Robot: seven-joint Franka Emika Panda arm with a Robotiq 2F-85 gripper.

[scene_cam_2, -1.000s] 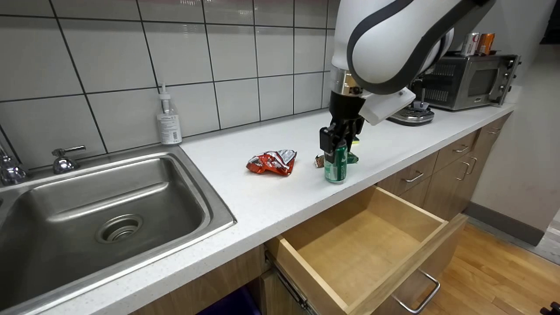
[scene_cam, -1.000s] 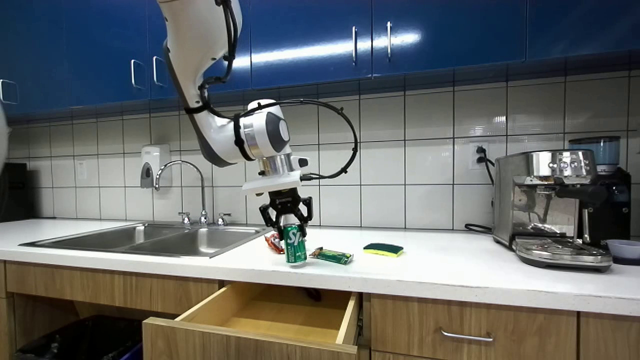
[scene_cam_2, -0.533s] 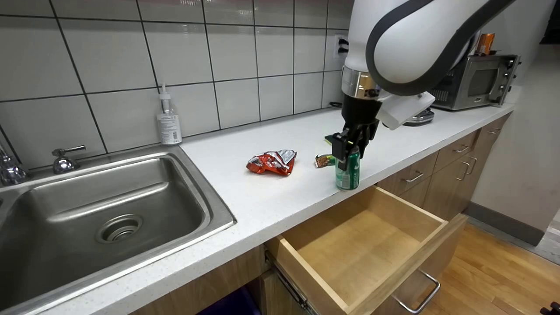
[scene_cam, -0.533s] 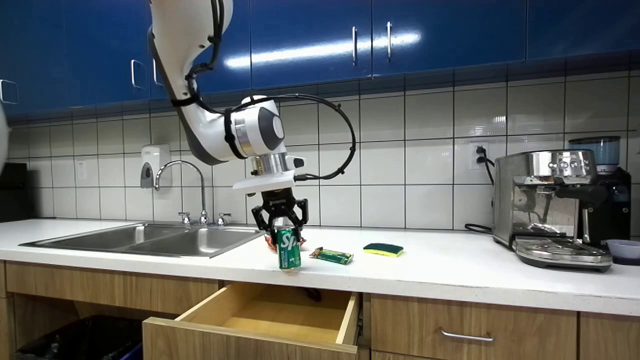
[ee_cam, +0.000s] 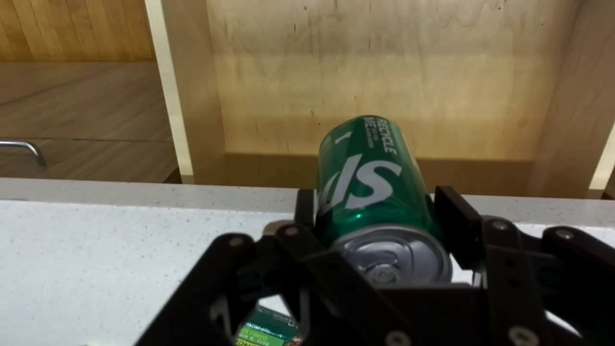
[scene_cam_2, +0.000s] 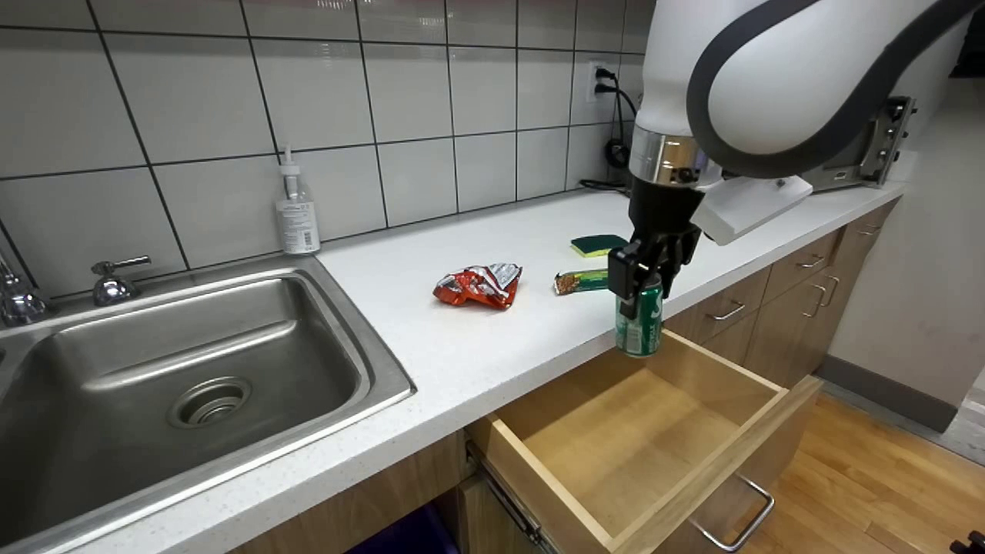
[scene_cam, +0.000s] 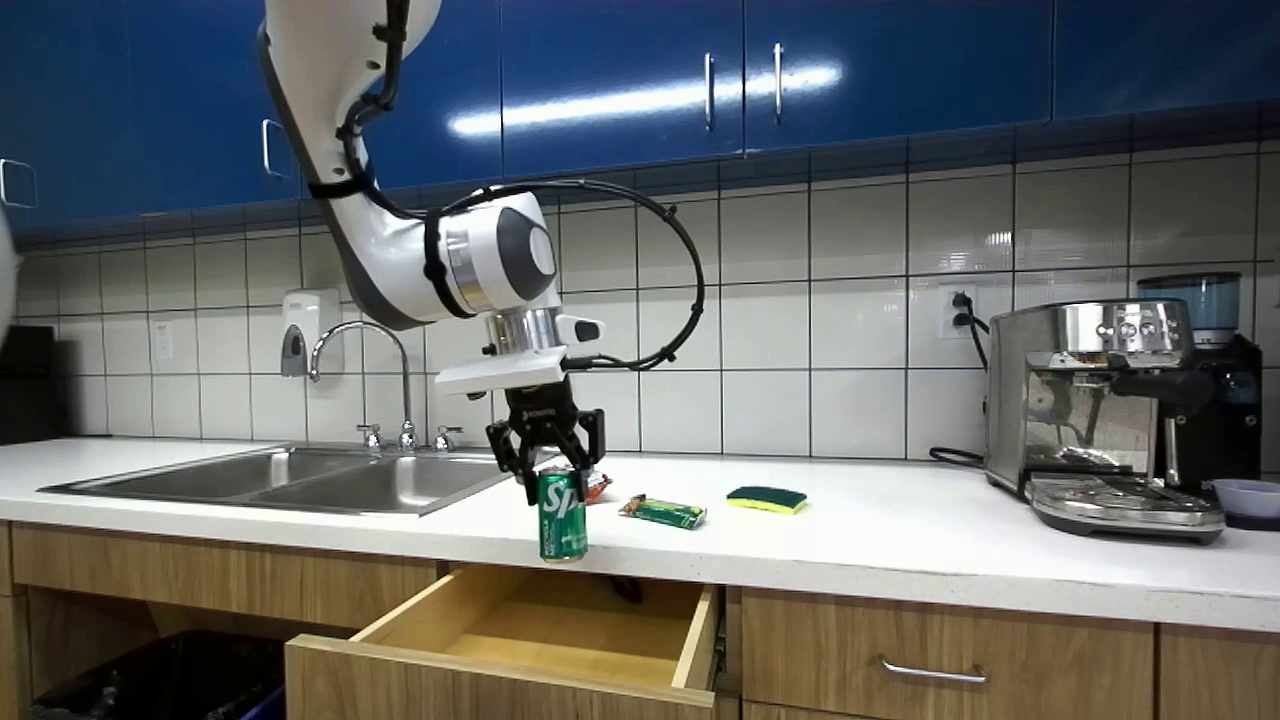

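My gripper [scene_cam: 558,487] is shut on a green soda can [scene_cam: 562,528], one finger on each side near its top. In an exterior view the can [scene_cam_2: 640,332] hangs upright at the counter's front edge, by the back of the open wooden drawer [scene_cam_2: 623,431]. In the wrist view the can [ee_cam: 367,178] lies between the fingers [ee_cam: 375,206], silver lid towards the camera, with the bare drawer floor [ee_cam: 384,86] beyond it. A green snack bar [scene_cam: 665,513] lies on the counter behind the can. A crumpled red wrapper [scene_cam_2: 477,286] lies near the sink.
A green and yellow sponge [scene_cam: 766,500] lies right of the bar. A steel sink [scene_cam: 285,478] with a faucet [scene_cam: 400,380] is at the left. A coffee machine [scene_cam: 1100,400] stands at the right. A soap bottle [scene_cam_2: 297,208] stands behind the sink. Blue cabinets [scene_cam: 620,60] hang above.
My gripper has carried the can off the counter, forward to the counter's front edge and towards the open drawer. The bar and sponge show more fully in an exterior view. The drawer has not moved.
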